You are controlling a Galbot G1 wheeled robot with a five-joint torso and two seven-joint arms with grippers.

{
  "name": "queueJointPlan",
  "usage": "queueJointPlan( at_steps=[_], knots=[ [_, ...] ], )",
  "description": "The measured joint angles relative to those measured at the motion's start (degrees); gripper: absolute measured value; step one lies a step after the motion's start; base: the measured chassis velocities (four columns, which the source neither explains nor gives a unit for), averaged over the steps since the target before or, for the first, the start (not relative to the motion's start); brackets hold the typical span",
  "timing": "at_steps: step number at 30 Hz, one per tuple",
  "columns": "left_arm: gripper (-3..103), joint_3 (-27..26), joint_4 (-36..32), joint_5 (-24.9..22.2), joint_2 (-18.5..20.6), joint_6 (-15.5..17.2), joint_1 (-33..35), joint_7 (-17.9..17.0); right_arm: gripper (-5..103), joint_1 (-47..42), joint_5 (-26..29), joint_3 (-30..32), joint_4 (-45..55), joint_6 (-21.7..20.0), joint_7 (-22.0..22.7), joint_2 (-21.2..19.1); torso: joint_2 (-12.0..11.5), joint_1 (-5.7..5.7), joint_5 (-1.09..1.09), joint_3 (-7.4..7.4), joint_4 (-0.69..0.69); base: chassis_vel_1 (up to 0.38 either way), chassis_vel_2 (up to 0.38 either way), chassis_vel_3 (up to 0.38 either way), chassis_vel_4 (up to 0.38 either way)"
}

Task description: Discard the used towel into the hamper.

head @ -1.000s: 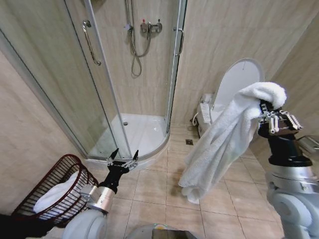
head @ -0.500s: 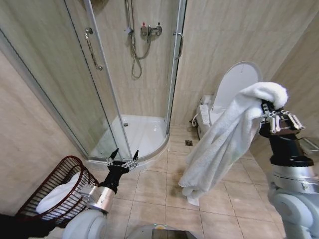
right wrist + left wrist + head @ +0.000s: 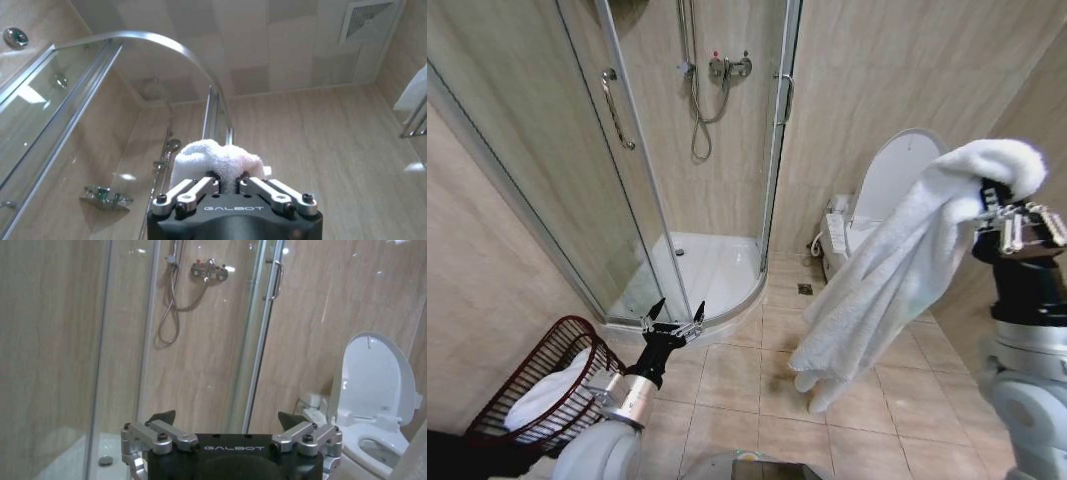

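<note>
White towel [image 3: 897, 270] hanging in a long drape from the right tool [image 3: 1017, 222], bunched at the top where the fingers pinch a fold, lower end dangling free above the floor tiles [image 3: 747, 390], in front of the toilet [image 3: 877, 200]; same pinch plain from the right wrist, towel wad [image 3: 213, 162] squeezed between closed fingers. Hamper [image 3: 522, 385] well apart, low at the robot's left against the wall, tilted toward the camera, some white cloth already inside. To do this carry well, probably: hold the grip firm, keep the towel high enough that the tail clears the floor, bring it across over the hamper's open mouth, centre the hanging end inside the rim before letting go, so nothing catches on the wire edge or spills outside. Right arm raised, forearm upright, wrist near head height at the right side. Left arm low and bent, left tool [image 3: 672, 330] pointing forward toward the shower enclosure [image 3: 697, 200] just beside the hamper, fingers spread apart, holding nothing
</note>
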Motion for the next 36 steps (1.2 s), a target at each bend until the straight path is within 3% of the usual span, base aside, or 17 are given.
queueJointPlan(
  at_steps=[23, 36],
  knots=[
    [100, 0.0, 0.0, 0.0, 0.0, 0.0, 0.0, 0.0, 12, 1.2, 0.0, -1.1, 0.0, 0.0, 0.7, -0.1, 5.6, 2.35, 0.00, 3.29, 0.00, 0.000, 0.000, 0.000, 0.000],
    [100, 0.0, 0.0, 0.0, 0.0, 0.0, 0.0, 0.0, 12, -0.8, -3.2, -1.9, 0.0, 0.9, 2.0, 1.0, 8.8, 3.72, 0.00, 5.14, 0.00, 0.000, 0.000, 0.000, 0.000]
  ],
)
